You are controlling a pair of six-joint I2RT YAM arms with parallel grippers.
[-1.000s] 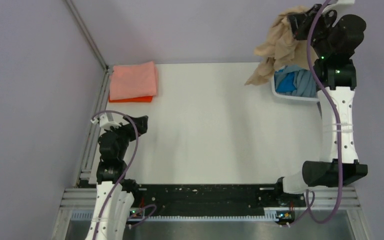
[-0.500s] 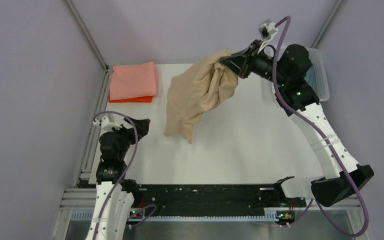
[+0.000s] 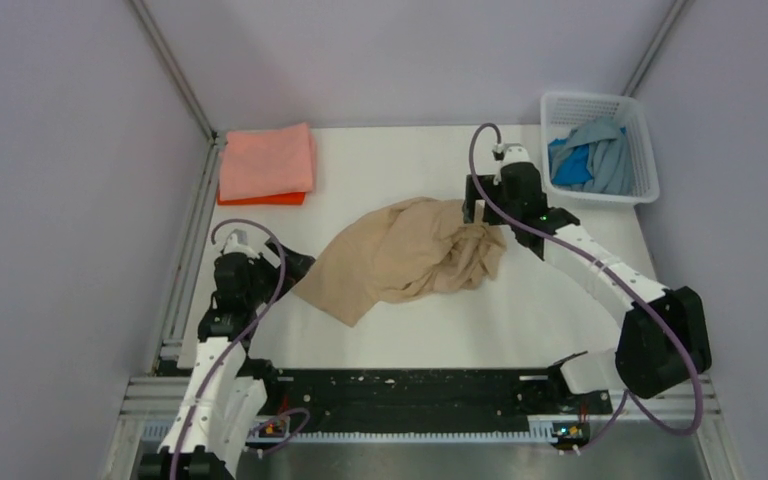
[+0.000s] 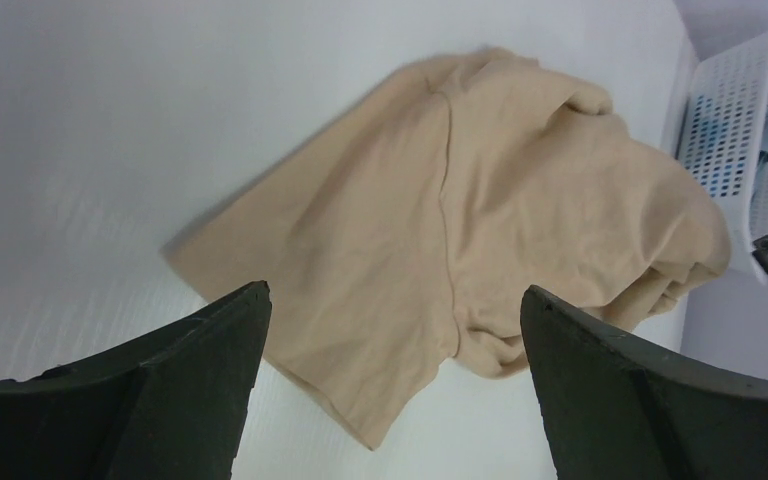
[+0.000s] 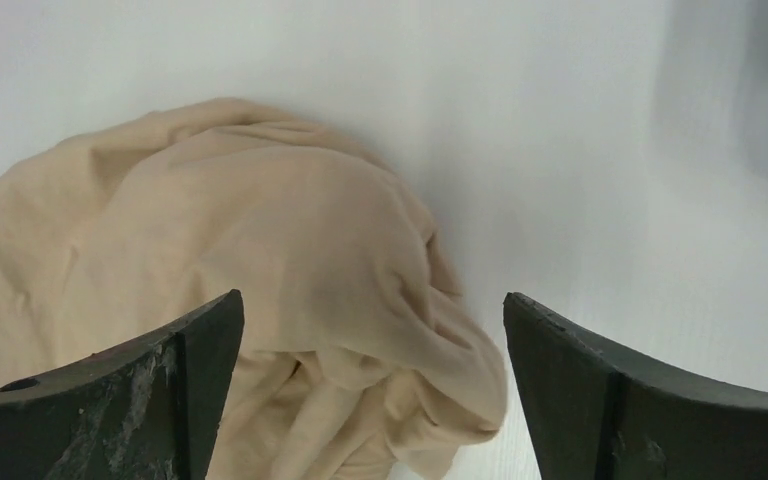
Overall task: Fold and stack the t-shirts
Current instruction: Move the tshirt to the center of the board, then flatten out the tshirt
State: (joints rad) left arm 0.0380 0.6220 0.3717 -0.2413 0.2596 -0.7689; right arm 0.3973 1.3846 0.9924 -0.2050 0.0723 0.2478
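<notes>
A tan t-shirt (image 3: 400, 260) lies crumpled on the white table, bunched at its right end and spread flat toward the left. My right gripper (image 3: 480, 214) hovers over the bunched end, open, with the cloth (image 5: 260, 250) loose below its jaws (image 5: 372, 296). Near the shirt's lower left corner my left gripper (image 3: 294, 264) stands open, and the shirt (image 4: 460, 220) lies ahead of its fingers (image 4: 395, 291). A folded salmon pink t-shirt (image 3: 267, 160) rests on a folded orange one (image 3: 260, 199) at the back left. Blue and light blue-grey t-shirts (image 3: 590, 160) fill the basket.
A white lattice basket (image 3: 600, 100) stands at the back right corner, also visible in the left wrist view (image 4: 735, 110). Metal frame rails run along the table's left edge (image 3: 185, 270) and the near edge.
The right arm swung the tan shirt from above the basket down to the table's middle and let it go, its jaws opening. The left gripper shifted slightly right toward the shirt.
</notes>
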